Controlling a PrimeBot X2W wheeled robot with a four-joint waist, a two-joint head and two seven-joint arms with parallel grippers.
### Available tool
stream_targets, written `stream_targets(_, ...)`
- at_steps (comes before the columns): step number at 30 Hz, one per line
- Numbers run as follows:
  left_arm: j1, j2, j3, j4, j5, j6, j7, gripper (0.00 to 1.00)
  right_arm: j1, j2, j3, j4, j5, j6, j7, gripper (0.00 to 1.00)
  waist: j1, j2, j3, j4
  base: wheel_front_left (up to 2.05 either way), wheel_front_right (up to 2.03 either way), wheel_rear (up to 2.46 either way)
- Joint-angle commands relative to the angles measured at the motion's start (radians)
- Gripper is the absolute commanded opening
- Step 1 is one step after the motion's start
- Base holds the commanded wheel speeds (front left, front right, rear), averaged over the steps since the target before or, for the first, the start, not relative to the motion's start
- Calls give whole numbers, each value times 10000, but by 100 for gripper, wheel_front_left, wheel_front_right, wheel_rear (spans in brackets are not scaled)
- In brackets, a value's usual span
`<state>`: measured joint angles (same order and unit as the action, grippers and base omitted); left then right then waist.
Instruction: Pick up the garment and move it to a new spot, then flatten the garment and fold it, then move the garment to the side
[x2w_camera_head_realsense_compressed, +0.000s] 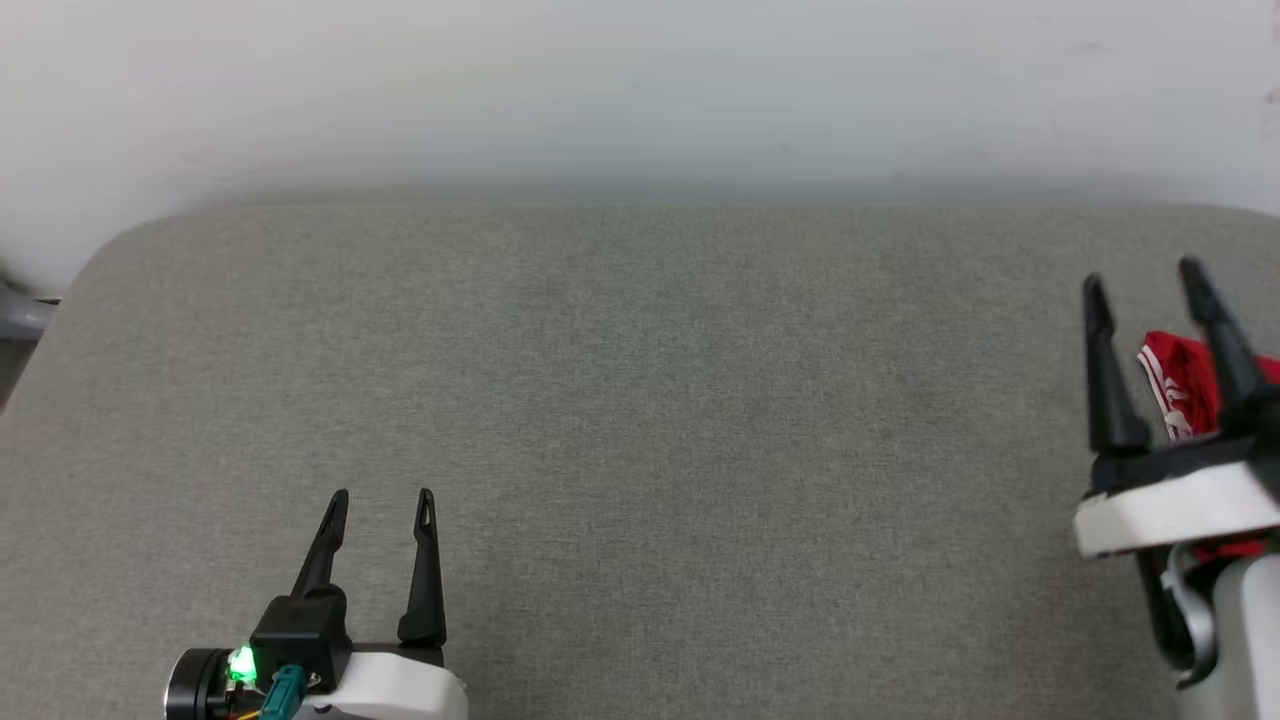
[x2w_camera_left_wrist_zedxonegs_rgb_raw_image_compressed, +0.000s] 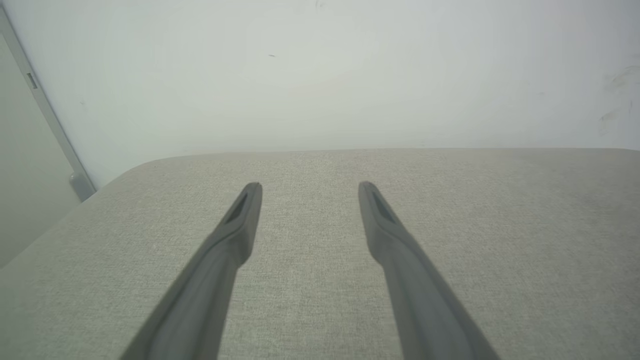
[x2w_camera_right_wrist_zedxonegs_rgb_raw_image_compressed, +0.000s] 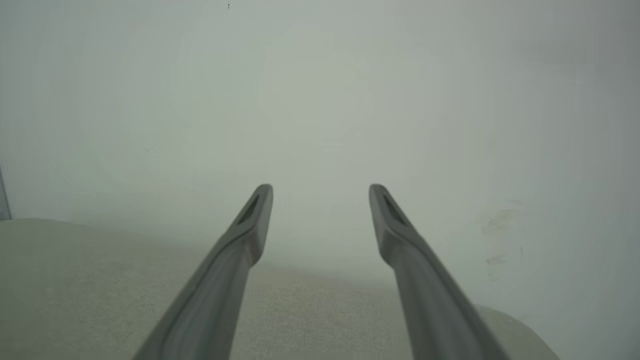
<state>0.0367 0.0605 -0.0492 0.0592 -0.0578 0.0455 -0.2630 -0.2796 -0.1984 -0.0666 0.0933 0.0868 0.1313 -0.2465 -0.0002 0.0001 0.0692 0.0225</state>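
Left claw (x2w_camera_head_realsense_compressed: 382, 495) and right claw (x2w_camera_head_realsense_compressed: 1142, 275) are both spread wide, nothing held; the left is by the near edge of the grey padded surface (x2w_camera_head_realsense_compressed: 640, 400), left of centre, the right at its right edge. Garment (x2w_camera_head_realsense_compressed: 1180, 385) lies bunched at that right edge, mostly hidden behind the right claw. Its striped trim runs roughly far-to-near; overall long axis and heading can't be told.

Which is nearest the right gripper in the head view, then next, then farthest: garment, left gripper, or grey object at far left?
1. Garment, right edge, just behind the fingers of the right gripper.
2. Left gripper, lower left.
3. Grey object, far left edge.
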Motion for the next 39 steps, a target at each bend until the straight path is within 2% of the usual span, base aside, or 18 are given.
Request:
stream_targets(1, 98, -2, 35, 6, -64, 51, -22, 100, 392, 209, 89, -121, -45, -12, -66, 100, 2, -1, -111, 102, 0, 0, 0)
stream_targets(5, 191, -8, 83, 53, -74, 28, -22, 100, 1165, 636, 168, -49, 159, -12, -110, 100, 2, -1, -238, 200, 0, 0, 0)
stream_targets(11, 355, -17, 103, 120, -72, -22, -22, 100, 2215, 948, 94, 76, 450, -12, -164, 100, 2, -1, -431, 253, 0, 0, 0)
stream_targets(28, 700, 1, 102, 134, -19, -269, -22, 100, 4234, 1345, -186, -919, 416, -12, -179, 100, 2, -1, -910, 312, 0, 0, 0)
stream_targets(39, 755, -18, 137, 130, -71, -320, -22, 100, 4522, 1471, -293, -1101, 434, -12, -181, 100, 2, -1, -895, 318, 0, 0, 0)
